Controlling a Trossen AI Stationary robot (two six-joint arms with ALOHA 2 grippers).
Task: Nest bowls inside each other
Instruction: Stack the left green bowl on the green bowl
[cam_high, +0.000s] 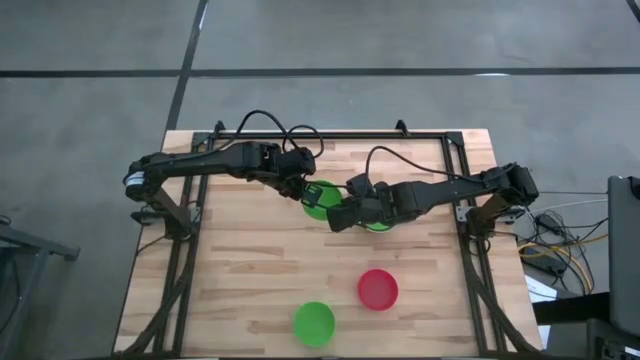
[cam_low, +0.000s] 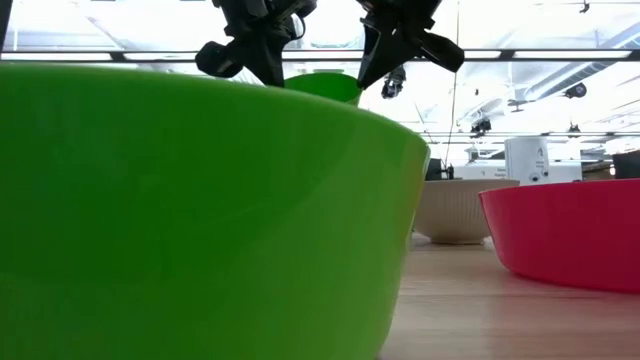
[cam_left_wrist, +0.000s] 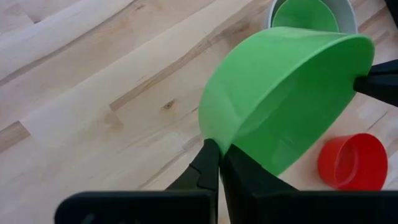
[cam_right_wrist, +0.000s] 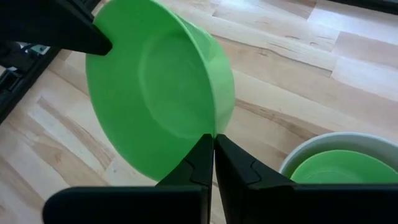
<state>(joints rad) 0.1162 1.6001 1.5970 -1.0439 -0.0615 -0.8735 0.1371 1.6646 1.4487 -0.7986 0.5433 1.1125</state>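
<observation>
You are working over a pale wooden butcher-block worktop (cam_high: 250, 270) set on a grey floor. Near the middle of its far half, both arms meet on one bright green round plastic bowl (cam_left_wrist: 280, 99), held tilted off the wood. The left pincer (cam_left_wrist: 219, 163) is clamped narrow on one side of its rim, and the right pincer (cam_right_wrist: 213, 154) is pinched narrow on the opposite side. Just beside the lifted bowl sits a pale grey-white plastic bowl (cam_right_wrist: 311, 149) with another green bowl (cam_right_wrist: 348, 168) already nested inside. A red plastic bowl (cam_high: 378, 288) and a third green bowl (cam_high: 314, 322) wait apart near the front edge.

To do this step well, I judge you should let one pincer release before the other moves, so the rim is not twisted between them. Then level the bowl, centre it over the grey-white stack and lower it straight in.

No brand, label or writing can be read on any bowl.
</observation>
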